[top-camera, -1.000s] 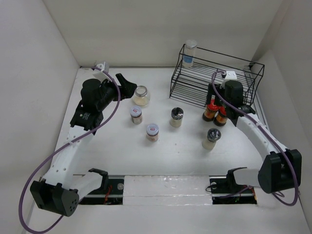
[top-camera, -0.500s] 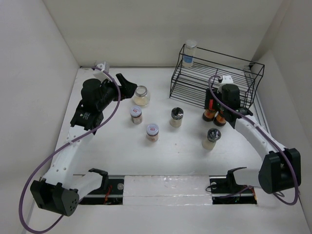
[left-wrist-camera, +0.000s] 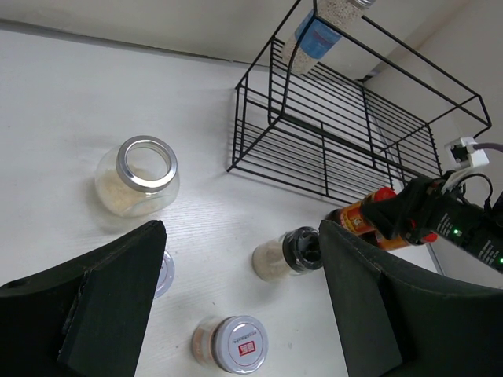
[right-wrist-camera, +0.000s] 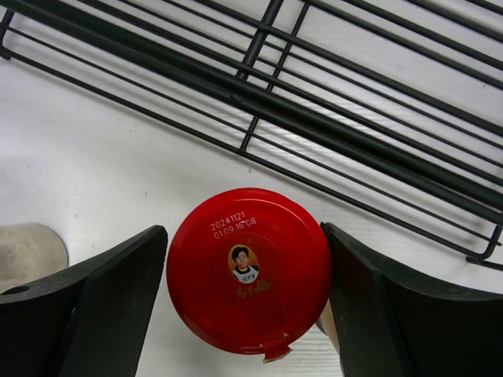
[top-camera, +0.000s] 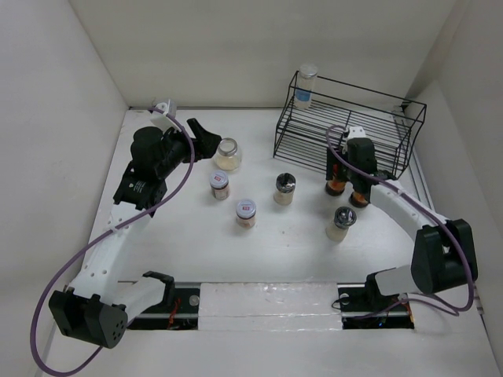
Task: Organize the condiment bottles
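Observation:
My right gripper (right-wrist-camera: 247, 271) is down over a red-capped jar (right-wrist-camera: 248, 269) of dark sauce, and both fingers (right-wrist-camera: 118, 302) touch the sides of its cap. In the top view that jar (top-camera: 336, 187) stands on the table in front of the rack, with a second red-capped jar (top-camera: 361, 197) beside it. My left gripper (left-wrist-camera: 242, 236) hovers open and empty at the back left, near a wide silver-lidded jar (top-camera: 227, 153). White-lidded jars (top-camera: 218, 185) (top-camera: 246, 212), a black-lidded jar (top-camera: 284, 188) and a silver-lidded jar (top-camera: 340, 222) stand mid-table. A blue-labelled bottle (top-camera: 305, 85) stands on the rack's top.
The black wire rack (top-camera: 346, 129) stands at the back right, just behind my right gripper. White walls close in on the left, back and right. The arm bases sit at the near edge.
My right gripper has shifted left toward the left red-capped jar and its jaws have narrowed onto the cap. The left arm and the mid-table jars have not moved, but the second red-capped jar has shifted slightly right.

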`<state>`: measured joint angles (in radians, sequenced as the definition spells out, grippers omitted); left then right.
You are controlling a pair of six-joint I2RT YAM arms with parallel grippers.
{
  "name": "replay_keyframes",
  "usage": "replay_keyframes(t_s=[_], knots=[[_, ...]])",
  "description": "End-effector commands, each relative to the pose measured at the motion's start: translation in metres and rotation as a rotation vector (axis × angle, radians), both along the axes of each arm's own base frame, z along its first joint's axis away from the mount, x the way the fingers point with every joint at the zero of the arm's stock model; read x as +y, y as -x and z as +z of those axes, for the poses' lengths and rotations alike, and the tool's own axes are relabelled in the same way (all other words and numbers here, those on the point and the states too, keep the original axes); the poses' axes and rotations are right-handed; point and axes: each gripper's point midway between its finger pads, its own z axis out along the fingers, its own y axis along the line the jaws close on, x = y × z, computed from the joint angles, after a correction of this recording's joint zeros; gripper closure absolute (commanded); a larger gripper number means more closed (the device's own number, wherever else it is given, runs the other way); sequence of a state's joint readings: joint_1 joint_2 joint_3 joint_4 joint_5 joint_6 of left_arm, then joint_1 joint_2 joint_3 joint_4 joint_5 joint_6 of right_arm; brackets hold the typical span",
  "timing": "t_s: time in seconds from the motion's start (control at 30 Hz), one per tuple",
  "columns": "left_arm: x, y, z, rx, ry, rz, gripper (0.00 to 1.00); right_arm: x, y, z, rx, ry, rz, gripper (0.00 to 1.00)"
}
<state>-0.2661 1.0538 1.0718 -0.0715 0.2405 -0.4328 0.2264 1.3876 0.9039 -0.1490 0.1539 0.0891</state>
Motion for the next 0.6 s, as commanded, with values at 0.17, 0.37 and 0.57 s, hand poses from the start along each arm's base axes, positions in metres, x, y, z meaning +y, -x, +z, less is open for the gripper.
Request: replay_keyframes(t_s=[0.17,0.37,0.57], knots=[[-0.002,0.001,0.014,-0.046,0.024,-0.018,0.25,0.027,0.006,0.003,-0.029,0.015,0.027,0.39],[-0.004,0.001,0.016,-0.056,0.029,-0.030,0.25,0.077,0.004,0.105,-0.310,-0.065,0.142,0.49],[-0.004,0.003,0.015,-0.051,0.037,-0.029,0.25,0.115,-0.011,0.242,-0.611,-0.197,0.275,0.51]])
